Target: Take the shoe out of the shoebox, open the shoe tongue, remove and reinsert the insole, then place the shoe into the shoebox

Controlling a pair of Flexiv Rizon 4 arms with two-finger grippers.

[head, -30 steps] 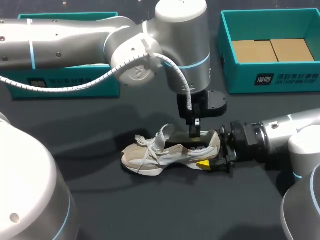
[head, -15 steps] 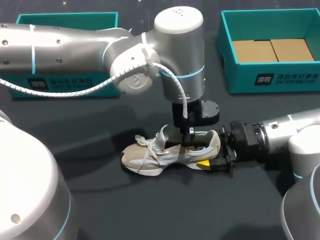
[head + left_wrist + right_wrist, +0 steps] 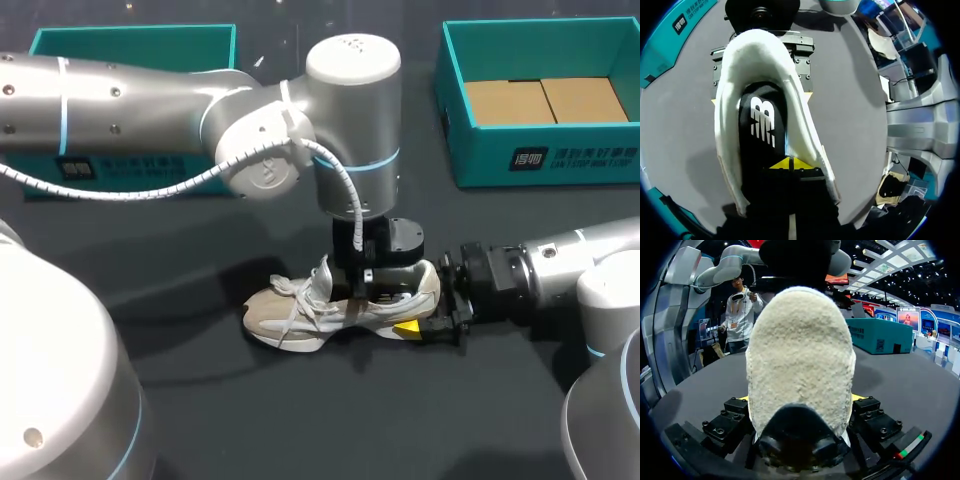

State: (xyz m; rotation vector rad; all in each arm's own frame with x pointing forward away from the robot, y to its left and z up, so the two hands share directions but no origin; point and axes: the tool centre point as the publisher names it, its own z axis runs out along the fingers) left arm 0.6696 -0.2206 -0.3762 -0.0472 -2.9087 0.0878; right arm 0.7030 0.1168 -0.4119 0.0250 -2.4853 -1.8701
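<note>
A beige and white shoe (image 3: pixel 300 310) lies on its side-up sole on the dark table, toe to the left. My right gripper (image 3: pixel 432 310) has the shoe's heel (image 3: pixel 800 360) between its widely spread fingers, one on each side, and is shut on it. My left gripper (image 3: pixel 358 292) comes straight down into the shoe's mouth. Seen from the left wrist, its yellow tips (image 3: pixel 790 163) are shut together and rest on the black insole (image 3: pixel 762 120) inside the white collar (image 3: pixel 802 130). The tongue and laces (image 3: pixel 322 275) stand up just left of it.
The teal shoebox (image 3: pixel 540 155) stands at the back right with brown cardboard (image 3: pixel 545 100) in it. A second teal box part (image 3: pixel 130 165) lies at the back left, partly behind my left arm. Bare dark table lies in front of the shoe.
My left gripper has come down and to the left, deeper into the shoe's mouth toward the tongue. The shoe and my right gripper have stayed put.
</note>
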